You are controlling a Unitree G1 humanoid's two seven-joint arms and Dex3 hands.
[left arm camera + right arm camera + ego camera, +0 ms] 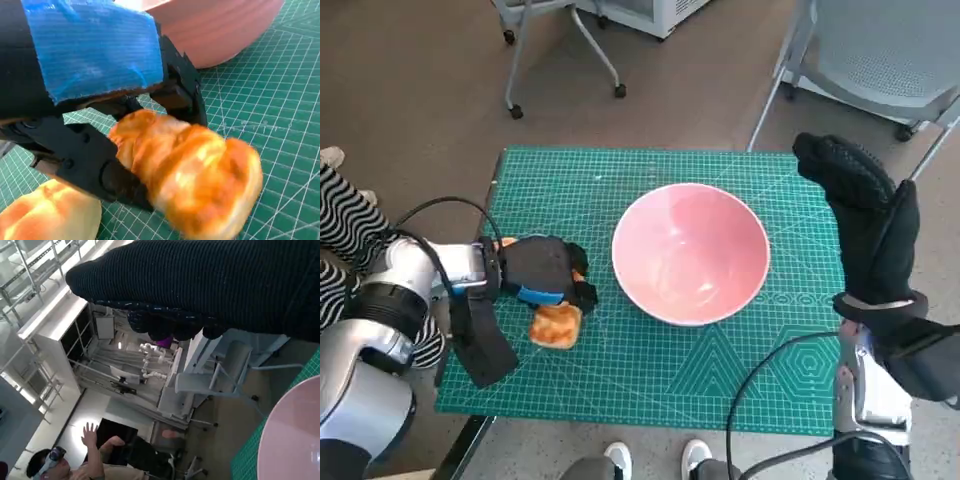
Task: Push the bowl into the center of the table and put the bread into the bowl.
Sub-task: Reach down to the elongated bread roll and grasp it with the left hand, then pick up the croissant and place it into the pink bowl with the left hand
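Bread gripped beside bowl

Left hand [95,100] is grasping a golden, glossy bread [195,175] at the pink bowl's [690,252] nine o'clock. Two breads are showing; the second [47,212] is lying on the green mat [620,370]. Right hand [865,215] is hanging released at three o'clock. No readable writing is showing.

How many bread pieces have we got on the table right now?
2. One bread roll is gripped in the left robot hand, beside the pink bowl. A second bread piece lies on the green mat just by that hand. Others could be hidden beneath it.
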